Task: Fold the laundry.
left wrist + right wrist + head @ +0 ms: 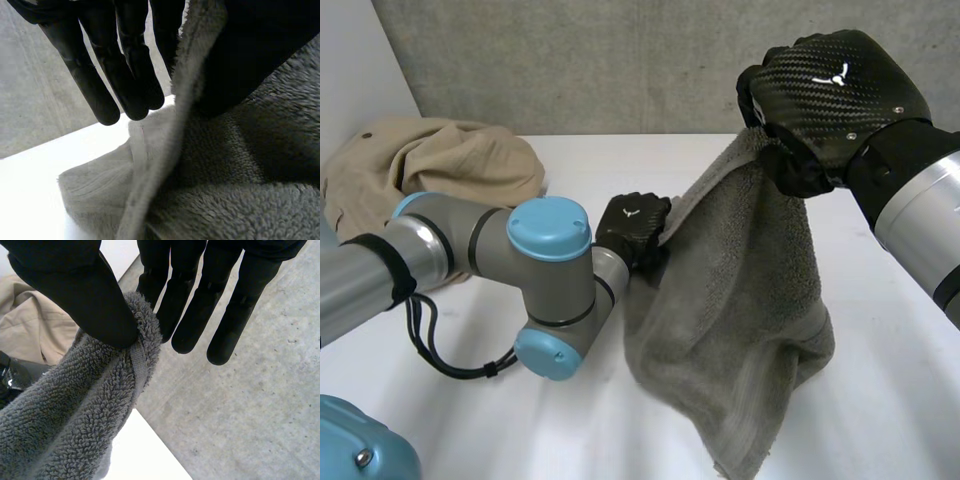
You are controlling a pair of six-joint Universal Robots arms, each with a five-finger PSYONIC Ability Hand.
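1. Robot's right hand [835, 95] holds a grey towel [740, 320] up by one corner, far right above the white table [880, 400]. Thumb & fingers pinch the hem.
2. Left hand [632, 228], centre, is on the same top edge lower down. The edge runs taut btwn thumb & straight fingers, so prob. pinched.
3. Towel hangs bunched, its bottom trailing on the near side. A beige garment [430, 160] lies heaped far left.
4. Step looks like spreading the towel out. Next calls for drawing the hands apart, then laying it flat w/o losing either pinch.
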